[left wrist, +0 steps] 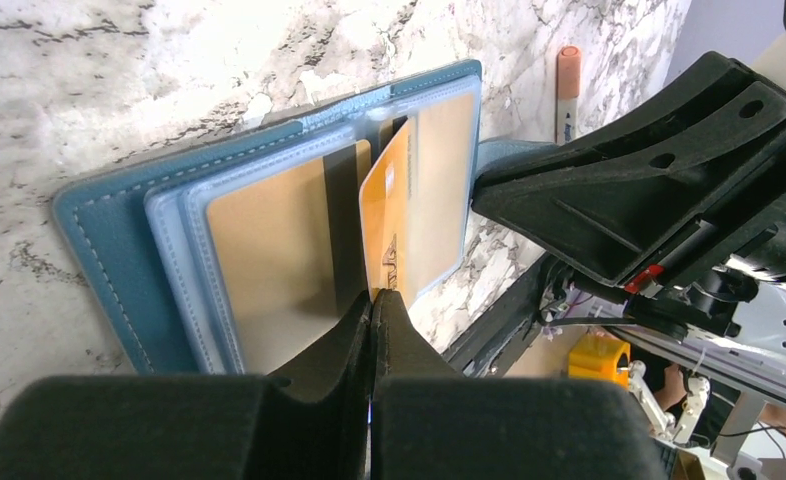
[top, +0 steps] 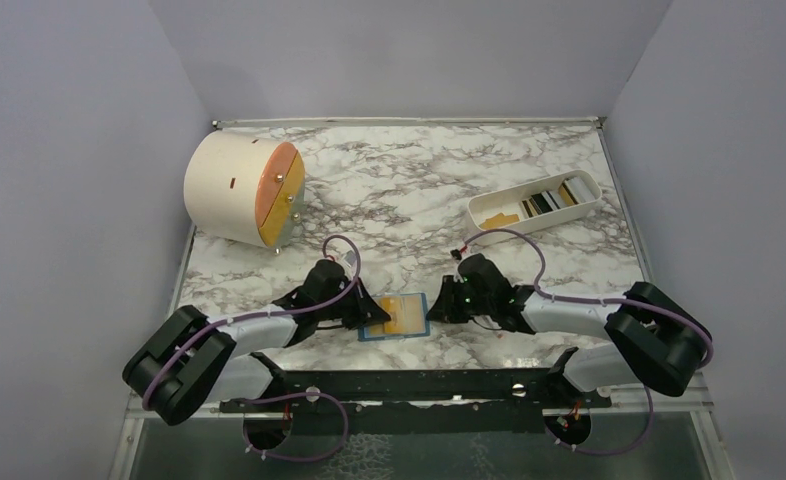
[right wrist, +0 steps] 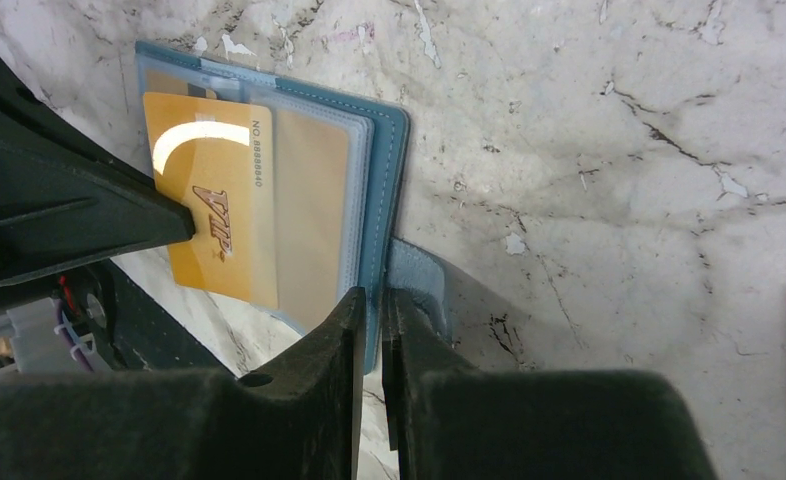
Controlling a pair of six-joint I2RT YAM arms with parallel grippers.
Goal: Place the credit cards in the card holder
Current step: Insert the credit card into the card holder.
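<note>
Top external | left jaws pinch gold card | right jaws seemingly clamp card holder | tray behind

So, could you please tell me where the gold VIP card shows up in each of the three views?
Top external: the gold card lies low centre, between the arms.
Left wrist: the card is at centre, nearly edge-on.
Right wrist: the card is upper left.
Shared landmark: the teal card holder, which the card overlaps in every view.

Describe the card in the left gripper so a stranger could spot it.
On the marble table, near its front edge, lies an open teal card holder. Over its sleeves the left gripper pinches a gold card marked VIP, tilted up while the sleeved cards lie flat.
</note>
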